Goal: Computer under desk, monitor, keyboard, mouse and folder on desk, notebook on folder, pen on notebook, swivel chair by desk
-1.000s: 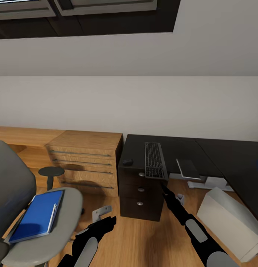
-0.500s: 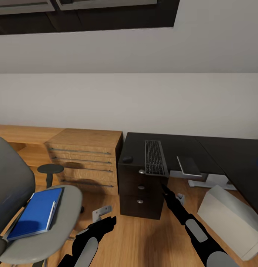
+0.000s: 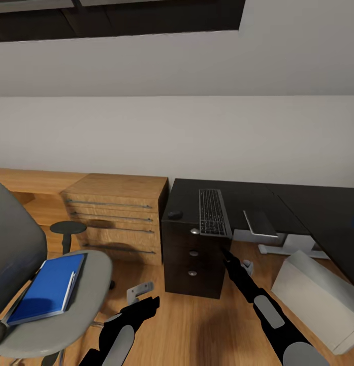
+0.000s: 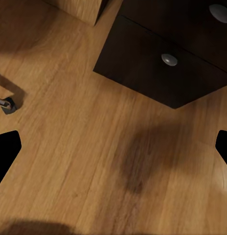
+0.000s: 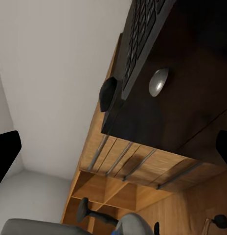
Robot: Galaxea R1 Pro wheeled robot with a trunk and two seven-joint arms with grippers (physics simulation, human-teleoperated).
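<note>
A black keyboard lies on the dark desk, over its drawer unit, with the black mouse to its left at the desk's corner. The grey swivel chair stands at the left, and on its seat lies a blue folder with a thin light strip along its right edge. A dark flat monitor panel on a white stand sits low by the desk's front edge. The white computer case lies on the floor at the right. My left gripper hangs open over the floor. My right gripper is open, pointing at the drawers below the keyboard and mouse.
A light wooden chest of drawers stands against the wall between chair and desk. The dark drawer unit has round knobs. A chair caster rests on the wooden floor, which runs open between chair and desk.
The whole picture has shifted a little, so the camera moved: desk and chest sit slightly higher, the chair slightly further left. Both arms hold the same pose.
</note>
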